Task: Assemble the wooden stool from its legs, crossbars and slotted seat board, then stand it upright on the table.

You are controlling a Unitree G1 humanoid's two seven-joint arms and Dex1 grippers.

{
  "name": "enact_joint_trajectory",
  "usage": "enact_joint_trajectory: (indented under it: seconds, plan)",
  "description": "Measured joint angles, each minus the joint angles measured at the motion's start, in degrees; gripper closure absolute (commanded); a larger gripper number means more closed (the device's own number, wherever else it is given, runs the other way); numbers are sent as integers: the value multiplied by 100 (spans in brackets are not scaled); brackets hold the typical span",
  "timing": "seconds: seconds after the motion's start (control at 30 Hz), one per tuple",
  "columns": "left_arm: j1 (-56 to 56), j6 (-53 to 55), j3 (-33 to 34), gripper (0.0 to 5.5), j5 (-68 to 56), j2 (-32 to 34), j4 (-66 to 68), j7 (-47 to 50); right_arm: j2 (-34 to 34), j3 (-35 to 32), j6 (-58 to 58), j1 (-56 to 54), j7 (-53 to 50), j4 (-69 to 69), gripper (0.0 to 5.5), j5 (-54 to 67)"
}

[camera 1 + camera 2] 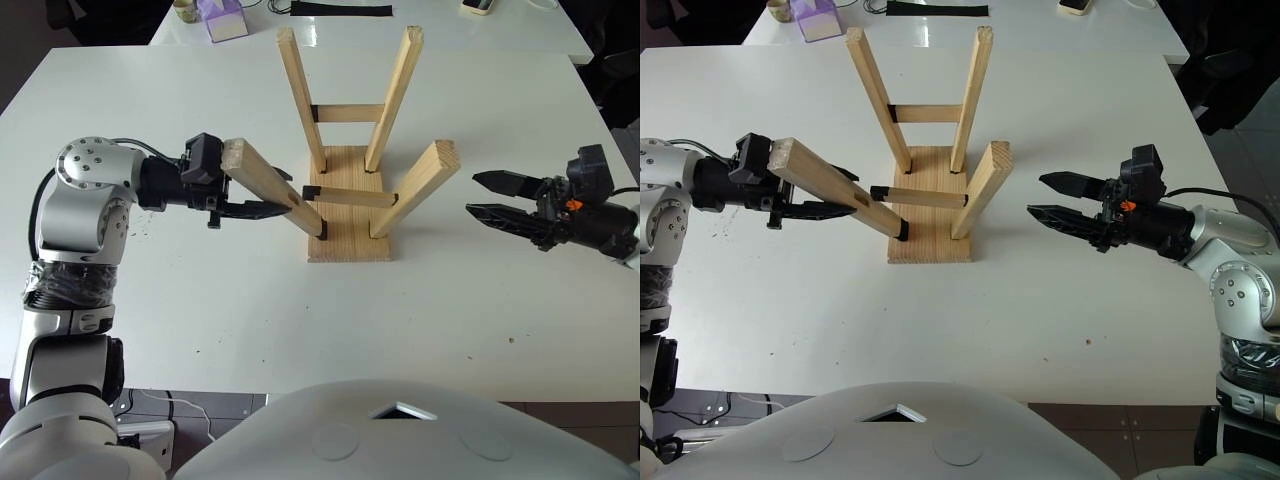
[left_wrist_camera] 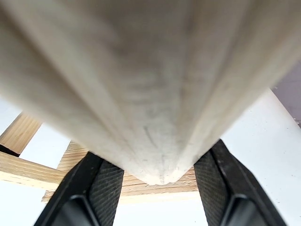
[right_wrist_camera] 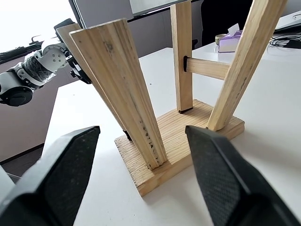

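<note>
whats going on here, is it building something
The robot is putting a wooden stool together. It lies upside down on the table, seat board flat, four legs up with two crossbars between them. The left gripper is clamped on the near left leg, which leans outward. The right gripper hangs open beside the stool, touching nothing.

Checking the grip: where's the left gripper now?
Left side of the eye views: the left gripper grips the near-left leg, beside the seat board.

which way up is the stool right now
Upside down: the seat board lies flat on the table and all four legs point up from it, the near-left leg between the jaws of the left gripper.
</note>
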Motion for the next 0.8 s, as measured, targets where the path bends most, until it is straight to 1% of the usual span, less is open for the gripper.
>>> enact_joint_trajectory:
  seconds: [0.33, 0.63, 0.8]
  plan:
    - [-128, -127, -238, 341, 166, -29, 64, 28, 0, 26, -8, 8, 26, -33, 215, -41]
    - [-387, 193, -489, 341, 198, -59, 190, 64, 0, 163, -161, 9, 98, -71, 215, -188]
    - [-464, 228, -669, 341, 314, -196, 289, 152, 7, 224, -242, 47, 105, -195, 215, -243]
